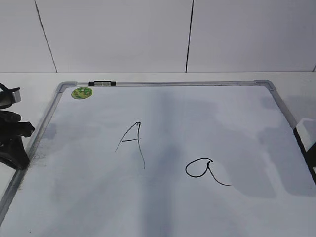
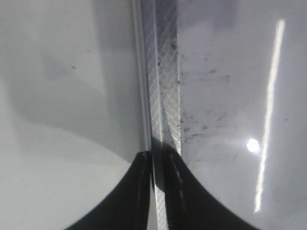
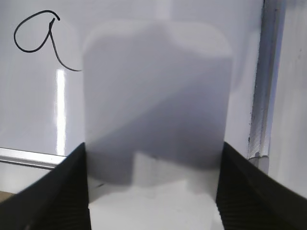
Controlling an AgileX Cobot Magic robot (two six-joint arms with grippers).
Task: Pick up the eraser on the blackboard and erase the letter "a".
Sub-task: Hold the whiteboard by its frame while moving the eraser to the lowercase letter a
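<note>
The blackboard (image 1: 207,123) is a white board with a grey frame, lying flat. The letter "a" (image 1: 205,171) is written right of the middle and also shows at the upper left of the right wrist view (image 3: 37,32). My right gripper (image 3: 153,191) is shut on the eraser (image 3: 156,96), a white rounded block, and holds it over the board's right side, right of the "a". In the exterior view the eraser (image 1: 308,131) shows at the right edge. My left gripper (image 2: 158,163) is shut with nothing in it, directly over the board's left frame (image 2: 165,72); it also shows in the exterior view (image 1: 17,148).
A taller capital "A" (image 1: 132,143) is written left of the middle. A round green sticker (image 1: 82,92) sits in the far left corner. A small black-and-grey clip (image 1: 102,84) sits on the far frame. A white tiled wall (image 1: 118,34) stands behind.
</note>
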